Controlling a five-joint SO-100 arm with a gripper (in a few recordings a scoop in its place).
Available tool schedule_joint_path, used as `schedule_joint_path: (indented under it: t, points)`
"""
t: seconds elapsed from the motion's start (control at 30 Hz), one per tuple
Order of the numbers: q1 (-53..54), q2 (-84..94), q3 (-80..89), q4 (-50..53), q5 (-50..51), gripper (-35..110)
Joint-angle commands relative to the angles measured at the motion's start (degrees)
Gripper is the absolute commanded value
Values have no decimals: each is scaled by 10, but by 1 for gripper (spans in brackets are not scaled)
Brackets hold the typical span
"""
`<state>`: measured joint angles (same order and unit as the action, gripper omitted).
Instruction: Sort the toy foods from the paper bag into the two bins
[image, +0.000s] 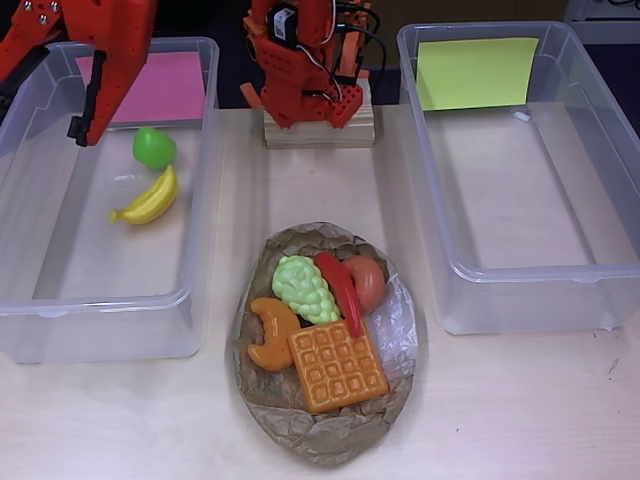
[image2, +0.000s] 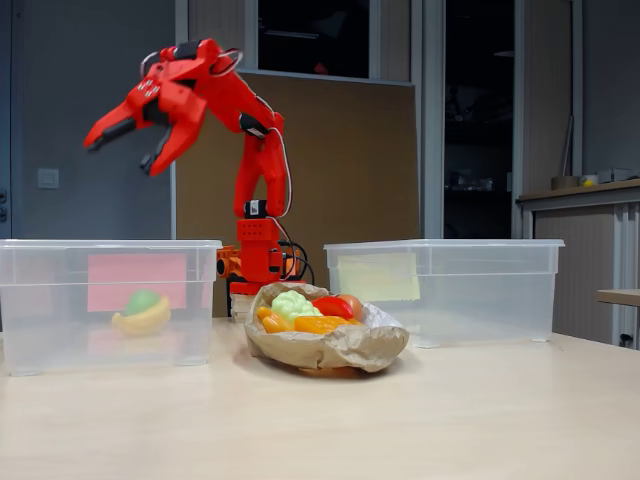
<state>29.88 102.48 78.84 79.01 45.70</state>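
The paper bag (image: 325, 345) lies flattened at the lower centre of the overhead view, on the table (image: 520, 410) between the two bins, and you have five toy foods showing on it: the pale green grapes (image: 304, 288), the red chili (image: 341, 287), a round orange piece (image: 368, 282) half hidden behind the chili, the croissant (image: 268, 332) and the orange waffle (image: 336, 364). They touch and overlap one another, the chili lying across the grapes' right edge and the waffle's upper corner.

At the left of the frame, the bin with the pink note (image: 100, 200) holds two pieces, the green apple (image: 153, 146) and the yellow bananas (image: 150, 198), close together. At the right, the bin with the yellow-green note (image: 520, 170) has nothing in it but the note.

Your arm rises from its base (image: 318, 118) at the top centre and reaches up and left. In the fixed view the gripper (image2: 122, 145) hangs high above the left bin, claw partly open, holding nothing.
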Motion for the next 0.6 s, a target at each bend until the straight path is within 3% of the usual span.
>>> schedule_joint_path:
  t: [0.0, 0.27, 0.57]
  points:
    - [-83, 29, -46, 19, 5, 30]
    - [-285, -51, 5, 54, 146, 29]
    - [-390, -156, 105, -18, 337, 31]
